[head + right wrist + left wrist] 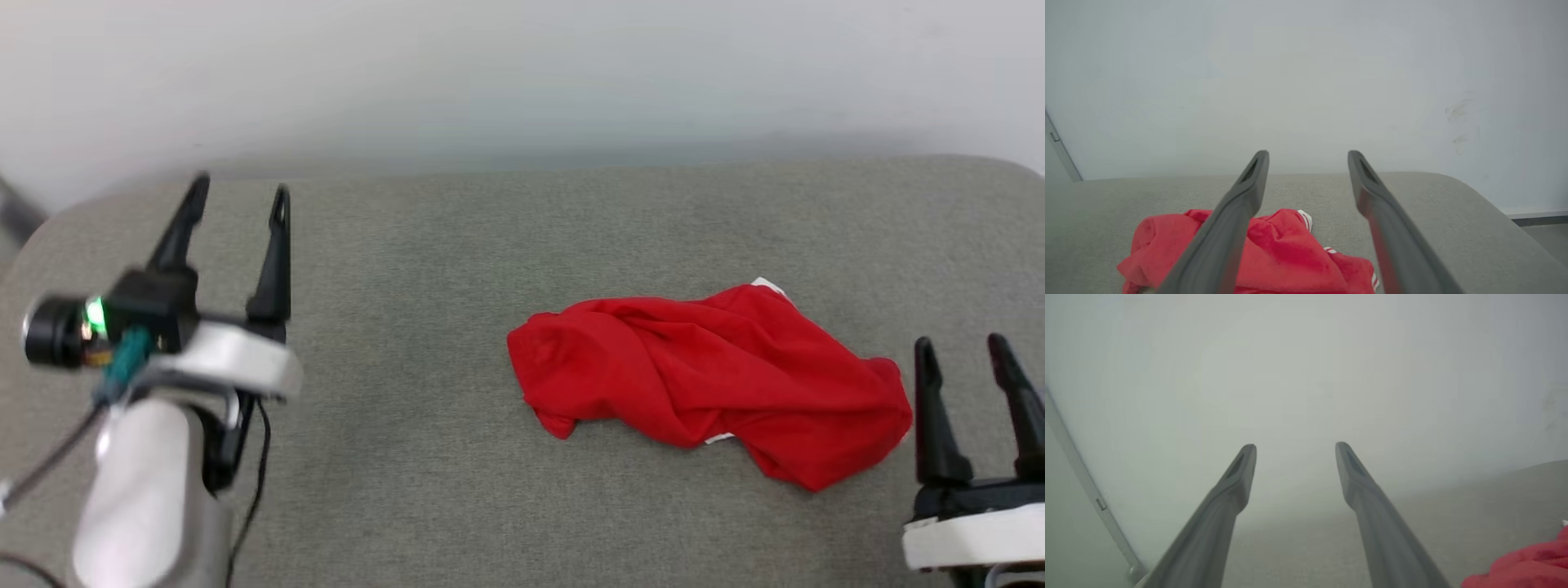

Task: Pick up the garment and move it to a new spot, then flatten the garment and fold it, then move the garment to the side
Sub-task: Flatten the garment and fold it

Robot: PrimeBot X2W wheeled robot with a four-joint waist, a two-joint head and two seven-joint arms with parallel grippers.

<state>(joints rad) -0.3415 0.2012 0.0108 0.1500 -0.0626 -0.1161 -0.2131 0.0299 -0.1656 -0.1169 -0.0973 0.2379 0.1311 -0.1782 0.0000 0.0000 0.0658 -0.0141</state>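
The garment [710, 380] lies crumpled in a red heap on the grey surface, right of centre, with bits of white trim showing at its far and near edges. In the right wrist view the garment [1286, 253] sits below and left of the fingers, striped trim visible. My right gripper [963, 347] stands open just right of the heap, holding nothing; its open fingers frame the wall in the right wrist view [1308, 157]. At the far left my left gripper [241, 192] is raised and open, empty, well away from the cloth. A red corner of the garment [1527, 567] shows in the left wrist view, beside the open left gripper [1295, 447].
The grey padded surface [408, 261] stretches wide, with rounded corners at the back left and back right. A pale wall [522, 73] rises behind it. A metal strip [1094, 498] runs down the wall at the left. Cables hang along my left forearm [147, 490].
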